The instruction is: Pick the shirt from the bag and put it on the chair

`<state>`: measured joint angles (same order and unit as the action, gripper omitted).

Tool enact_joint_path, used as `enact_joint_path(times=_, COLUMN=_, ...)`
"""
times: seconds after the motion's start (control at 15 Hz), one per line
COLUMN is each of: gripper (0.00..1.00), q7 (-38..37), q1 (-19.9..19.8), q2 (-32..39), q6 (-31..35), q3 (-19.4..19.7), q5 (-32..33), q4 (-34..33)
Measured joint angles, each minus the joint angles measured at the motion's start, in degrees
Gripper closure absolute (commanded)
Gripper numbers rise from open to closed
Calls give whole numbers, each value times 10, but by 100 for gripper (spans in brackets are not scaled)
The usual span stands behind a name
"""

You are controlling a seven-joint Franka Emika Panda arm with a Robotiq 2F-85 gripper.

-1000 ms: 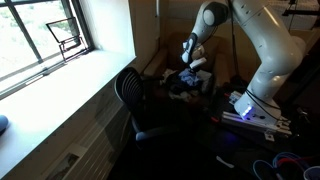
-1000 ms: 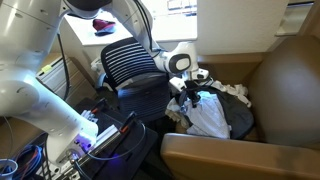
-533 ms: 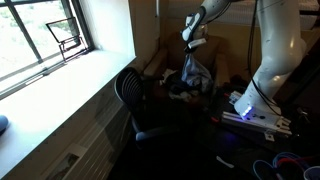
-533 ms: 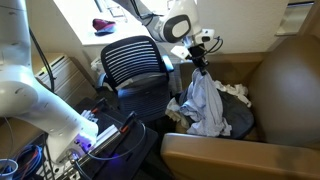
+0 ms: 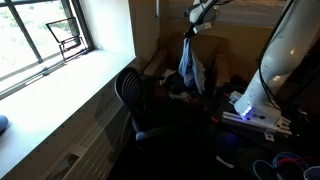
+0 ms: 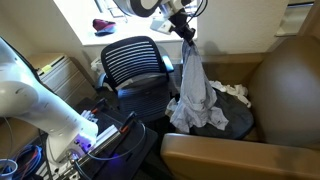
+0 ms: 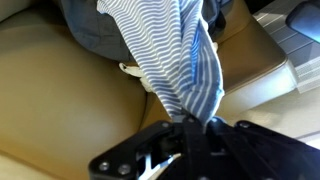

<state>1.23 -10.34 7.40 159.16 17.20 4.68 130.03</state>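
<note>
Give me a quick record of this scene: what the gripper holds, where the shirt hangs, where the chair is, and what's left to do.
gripper: raised high, shut on the shirt's top
shirt: blue-and-white striped, hanging full length, lower end at the bag
bag: dark, directly below the shirt
chair: black office chair beside the bag, shirt not yet on it
left to do: carry the shirt across and lower it onto the chair

The shirt (image 7: pixel 175 60) is hanging as thin, striped cloth; the armchair (image 7: pixel 60 90) is showing smooth, tan, leather-like upholstery.
</note>
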Motion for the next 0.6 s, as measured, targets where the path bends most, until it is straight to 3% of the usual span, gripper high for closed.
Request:
enact_joint_path(times=0.33, gripper=99, q7=2, q1=0, q2=-25, q6=18, q3=-9, q5=-5, q4=9)
enact_joint_path(times=0.6, gripper=99, q7=23, q1=14, q2=-118, q6=21, q3=-45, q5=7, q4=-7)
